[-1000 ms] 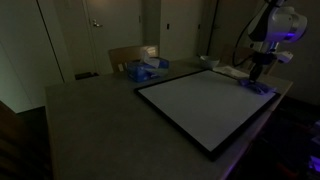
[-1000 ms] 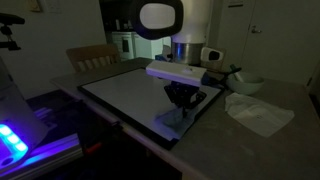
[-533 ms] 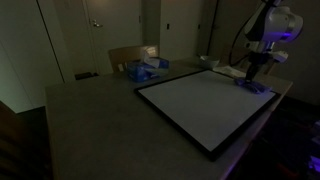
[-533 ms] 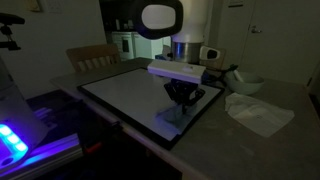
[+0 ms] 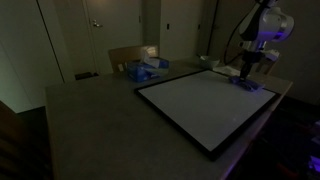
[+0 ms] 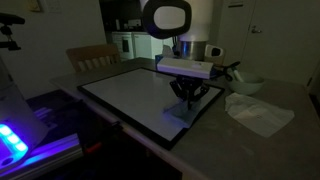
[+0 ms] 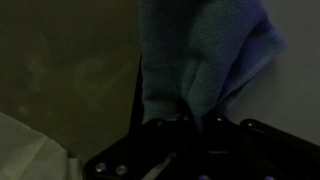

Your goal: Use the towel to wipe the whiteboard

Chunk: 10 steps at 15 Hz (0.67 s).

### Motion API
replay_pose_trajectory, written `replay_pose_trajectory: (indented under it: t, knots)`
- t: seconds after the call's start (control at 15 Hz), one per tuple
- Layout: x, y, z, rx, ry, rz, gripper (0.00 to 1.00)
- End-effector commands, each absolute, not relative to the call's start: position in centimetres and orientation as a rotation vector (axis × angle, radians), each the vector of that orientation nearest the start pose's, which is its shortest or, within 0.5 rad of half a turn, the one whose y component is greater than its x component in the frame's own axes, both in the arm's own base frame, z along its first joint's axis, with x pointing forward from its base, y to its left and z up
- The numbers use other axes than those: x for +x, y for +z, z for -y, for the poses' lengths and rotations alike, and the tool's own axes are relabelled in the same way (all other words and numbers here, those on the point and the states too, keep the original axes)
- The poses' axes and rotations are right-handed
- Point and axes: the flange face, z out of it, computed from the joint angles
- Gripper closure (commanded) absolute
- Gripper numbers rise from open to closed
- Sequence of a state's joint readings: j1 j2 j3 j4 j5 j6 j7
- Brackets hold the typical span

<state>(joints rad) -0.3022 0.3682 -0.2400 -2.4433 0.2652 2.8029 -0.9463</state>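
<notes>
The whiteboard (image 5: 200,108) (image 6: 125,92), white-faced with a thin black frame, lies flat on the table in both exterior views. My gripper (image 5: 248,74) (image 6: 187,99) points down over the board's edge nearest the white sheet and is shut on the towel (image 5: 248,83) (image 6: 180,114), a small blue-purple cloth pressed onto the board. In the wrist view the towel (image 7: 195,50) spreads out from my gripper (image 7: 196,121) and overlaps the frame's dark line. A strip of the whiteboard (image 7: 297,85) shows beside it.
A white sheet (image 6: 258,114) (image 7: 22,148) lies on the table just off the board. A bowl (image 6: 246,86) sits behind it. A blue tissue box (image 5: 146,70) and a wooden chair (image 5: 126,55) (image 6: 90,58) stand at the far side. A lit blue device (image 6: 14,142) glows nearby.
My gripper has slid the towel a short way along the board's edge toward its far corner, staying shut on the cloth throughout.
</notes>
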Motion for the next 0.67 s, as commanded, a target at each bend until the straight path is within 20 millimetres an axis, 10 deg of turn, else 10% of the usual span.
replay_pose_trajectory:
  t: [0.0,0.6]
  knots:
    - [42.6,14.0,27.3,-3.120,0.044,0.296,0.97]
    - [48.4,14.4,28.9,-3.110,0.113,0.375,0.97]
